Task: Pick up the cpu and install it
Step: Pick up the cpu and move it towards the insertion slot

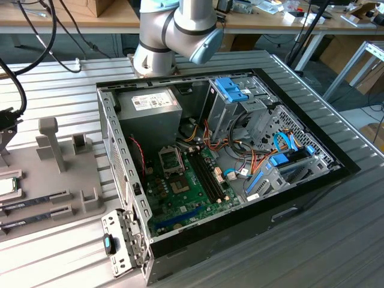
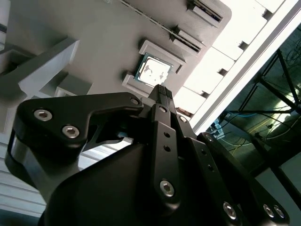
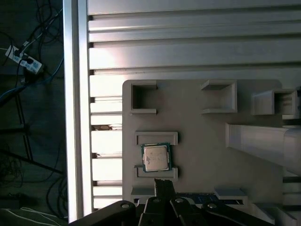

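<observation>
Black gripper (image 2: 161, 88) up close, tips pressed flat together, shut tight with nothing held. Hangs above a grey tray (image 3: 202, 150), with the tips pointing near the cpu (image 3: 155, 157) and not touching it. Small, square and flat, that cpu (image 2: 152, 71), with a shiny silver top and a thin green rim. Lies in its own little nest on the tray, snug between two low grey walls. Close by on the same tray, long thin memory sticks (image 2: 188, 41) in slots, plus some open grey pockets (image 3: 143, 98) and a tall grey post (image 1: 53, 147). Under the tray, a silver table (image 3: 188, 52) made of long ribs. Seen in the exterior view, cpu (image 1: 5, 187) at the far edge on the exterior view's left, well apart from the open computer case (image 1: 228, 231). Inside the case, a green board (image 1: 180, 201) with a square metal socket (image 1: 170, 161), a grey power box (image 1: 150, 111), blue clips (image 1: 231, 89) and bundles of coloured wires (image 1: 204, 135). Behind the case, the grey robot arm (image 1: 174, 30), bent at a fat round joint with a light blue cap.
</observation>
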You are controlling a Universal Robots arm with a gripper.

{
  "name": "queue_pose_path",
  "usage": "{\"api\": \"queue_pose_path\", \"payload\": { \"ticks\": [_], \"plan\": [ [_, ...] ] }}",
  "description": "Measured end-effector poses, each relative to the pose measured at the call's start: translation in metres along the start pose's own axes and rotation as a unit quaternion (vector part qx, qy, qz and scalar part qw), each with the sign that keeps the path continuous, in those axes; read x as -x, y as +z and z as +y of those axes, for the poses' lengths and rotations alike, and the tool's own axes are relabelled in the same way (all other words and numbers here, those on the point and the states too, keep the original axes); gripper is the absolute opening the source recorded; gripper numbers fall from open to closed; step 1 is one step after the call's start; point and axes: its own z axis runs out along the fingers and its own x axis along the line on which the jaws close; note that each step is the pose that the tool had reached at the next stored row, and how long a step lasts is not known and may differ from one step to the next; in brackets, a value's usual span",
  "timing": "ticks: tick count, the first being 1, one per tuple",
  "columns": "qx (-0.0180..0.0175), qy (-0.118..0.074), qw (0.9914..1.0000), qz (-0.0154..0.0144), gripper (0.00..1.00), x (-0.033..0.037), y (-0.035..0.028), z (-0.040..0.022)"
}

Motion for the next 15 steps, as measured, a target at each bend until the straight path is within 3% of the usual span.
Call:
{"api": "queue_pose_path", "payload": {
  "ticks": [8,10,15],
  "plan": [
    [0.0,0.001,1.0,0.0001,0.11,-0.0007,0.0046,0.0108],
    [0.0,0.001,1.0,0.0001,0.11,-0.0013,0.0081,0.0142],
    [0.0,0.001,1.0,0.0001,0.11,-0.0021,0.0212,0.0155]
  ]
}}
